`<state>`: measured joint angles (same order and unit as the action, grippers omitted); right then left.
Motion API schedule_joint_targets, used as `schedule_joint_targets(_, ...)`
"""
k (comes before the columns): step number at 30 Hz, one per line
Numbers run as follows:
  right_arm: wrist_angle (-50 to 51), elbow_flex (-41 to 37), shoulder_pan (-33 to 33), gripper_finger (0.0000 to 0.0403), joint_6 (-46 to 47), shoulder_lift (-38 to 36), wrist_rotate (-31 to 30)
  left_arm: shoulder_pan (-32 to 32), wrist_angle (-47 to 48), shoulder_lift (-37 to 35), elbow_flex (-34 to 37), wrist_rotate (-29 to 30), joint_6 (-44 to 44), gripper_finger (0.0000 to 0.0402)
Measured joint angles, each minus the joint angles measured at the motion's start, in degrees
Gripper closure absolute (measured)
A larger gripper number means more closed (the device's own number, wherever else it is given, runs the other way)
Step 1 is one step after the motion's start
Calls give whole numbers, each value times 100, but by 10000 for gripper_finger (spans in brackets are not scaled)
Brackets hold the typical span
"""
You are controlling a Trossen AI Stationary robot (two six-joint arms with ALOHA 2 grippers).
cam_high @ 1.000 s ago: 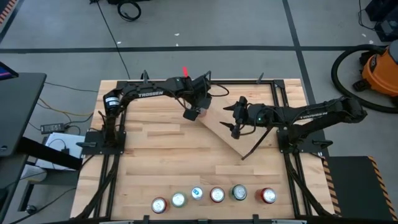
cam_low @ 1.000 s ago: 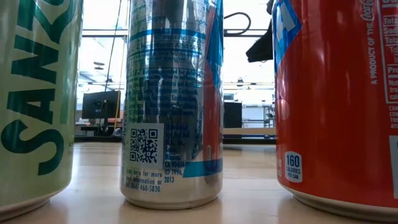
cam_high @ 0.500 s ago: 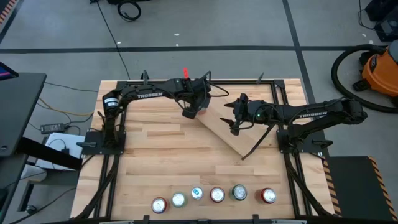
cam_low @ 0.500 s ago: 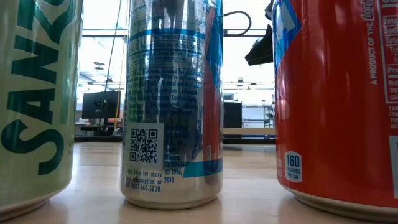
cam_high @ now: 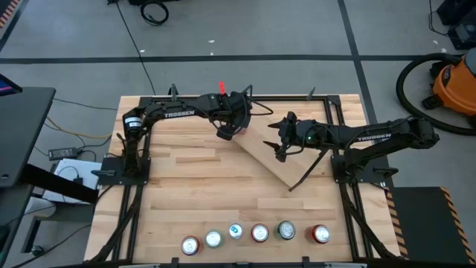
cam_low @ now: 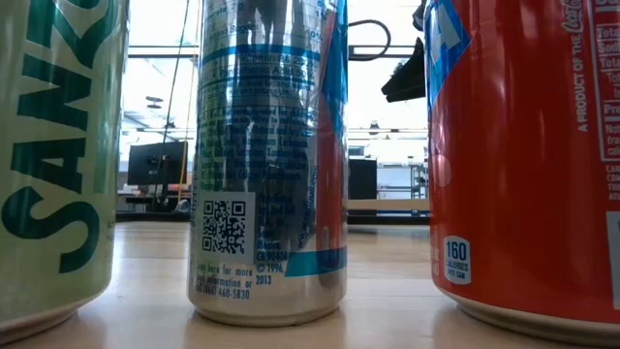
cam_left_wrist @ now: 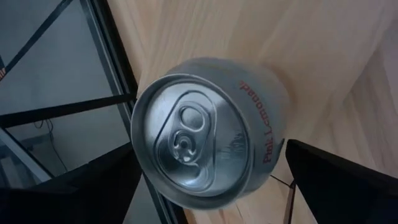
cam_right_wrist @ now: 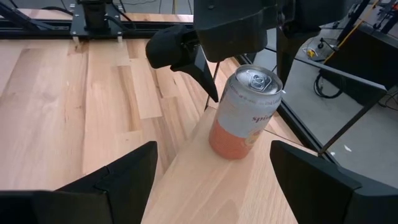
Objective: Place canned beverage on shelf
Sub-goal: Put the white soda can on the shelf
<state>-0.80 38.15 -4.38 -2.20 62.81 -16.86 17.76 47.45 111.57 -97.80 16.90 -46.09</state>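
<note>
A can with a silver top and a pink-orange lower half (cam_right_wrist: pixel 244 115) stands on the end of the light-wood shelf board (cam_right_wrist: pixel 205 180). The board lies slantwise at the table's far middle (cam_high: pixel 279 164). My left gripper (cam_high: pixel 227 132) is above the can and open around it; the left wrist view looks down on the can's top (cam_left_wrist: pixel 196 140). My right gripper (cam_high: pixel 281 151) is open and empty over the board, facing the can. My left gripper has the can's upper part, just below the rim (cam_left_wrist: pixel 280 146), between its two open fingers (cam_right_wrist: pixel 208 78), one on each opposite side. The fingers come slanting from above. The can is about upright, and its base looks set on the board's end (cam_right_wrist: pixel 231 152).
Several cans stand in a row near the table's front edge (cam_high: pixel 259 233). The low view shows them close up: green (cam_low: pixel 48 165), silver-blue (cam_low: pixel 266 165) and red (cam_low: pixel 523 165). A black frame rail (cam_high: pixel 223 98) runs along the far edge behind the left gripper.
My left gripper has gone a little toward the table's far edge.
</note>
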Motion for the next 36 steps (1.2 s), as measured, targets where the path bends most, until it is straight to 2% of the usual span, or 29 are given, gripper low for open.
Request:
schedule_joint_targets(14,-44,0,7,80,-15,0,0,13,-754,0,11,-40,-355,17)
schedule_joint_targets(36,-85,0,85,80,-56,0,2,314,-1015,0,9,-41,-905,17)
